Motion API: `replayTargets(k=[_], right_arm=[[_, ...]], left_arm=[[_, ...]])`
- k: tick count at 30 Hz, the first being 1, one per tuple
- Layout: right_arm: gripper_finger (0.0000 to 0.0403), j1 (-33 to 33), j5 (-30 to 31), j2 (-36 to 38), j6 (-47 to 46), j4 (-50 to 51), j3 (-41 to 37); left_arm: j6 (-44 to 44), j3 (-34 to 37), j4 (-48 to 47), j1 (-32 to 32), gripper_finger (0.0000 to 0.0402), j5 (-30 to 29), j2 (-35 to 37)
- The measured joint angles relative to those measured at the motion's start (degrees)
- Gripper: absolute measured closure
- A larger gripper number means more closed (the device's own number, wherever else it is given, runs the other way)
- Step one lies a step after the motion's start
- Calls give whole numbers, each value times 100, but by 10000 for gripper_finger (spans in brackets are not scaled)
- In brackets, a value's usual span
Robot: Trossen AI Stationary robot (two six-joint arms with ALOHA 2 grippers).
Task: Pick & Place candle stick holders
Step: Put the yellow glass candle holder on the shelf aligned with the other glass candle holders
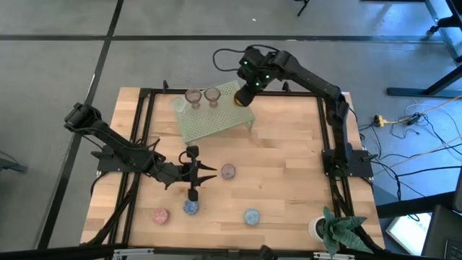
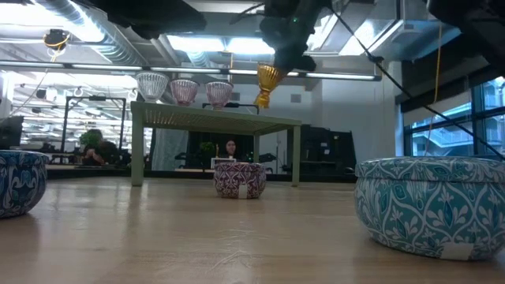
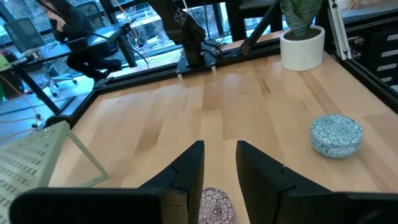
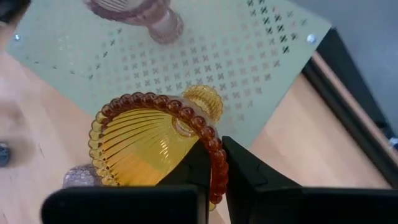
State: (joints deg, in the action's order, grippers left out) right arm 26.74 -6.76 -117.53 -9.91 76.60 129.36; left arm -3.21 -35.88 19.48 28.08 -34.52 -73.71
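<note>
Low view: three stemmed cups (image 2: 184, 89) on rack (image 2: 215, 121), one amber cup (image 2: 267, 83) clawed.

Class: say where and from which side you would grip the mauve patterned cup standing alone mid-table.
Grip the mauve cup across its rim from straight above. It is low, round and upright, with bare table around it, so the open left pincer beside it could probably close over opposite sides.

Setting: open-plan lab or office test bay. Wooden desk (image 1: 281, 180) inside a black metal frame (image 1: 141, 130), on grey floor (image 1: 65, 72) with loose cables (image 1: 404, 119). Exposed ceiling ducts (image 2: 95, 39) and strip lights (image 2: 197, 43) overhead. Large windows (image 2: 450, 126) on one side. A person (image 2: 230, 148) is seated at a workstation beyond the desk.
</note>
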Motion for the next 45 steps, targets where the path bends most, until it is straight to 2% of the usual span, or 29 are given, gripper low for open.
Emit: replayTargets(k=[7, 12, 25, 38, 45], right_arm=[[373, 15, -64, -430, -160, -217, -2], [380, 25, -112, -473, -38, -229, 9], [364, 79, -333, -470, 135, -131, 50], [314, 85, -335, -470, 289, -186, 50], [307, 85, -335, -468, 303, -330, 52]], left_arm=[[241, 0, 1, 0, 313, 4, 0], [243, 0, 1, 0, 313, 8, 0], [199, 0, 1, 0, 313, 8, 0], [199, 0, 0, 0, 313, 6, 0], [198, 0, -1, 0, 313, 6, 0]])
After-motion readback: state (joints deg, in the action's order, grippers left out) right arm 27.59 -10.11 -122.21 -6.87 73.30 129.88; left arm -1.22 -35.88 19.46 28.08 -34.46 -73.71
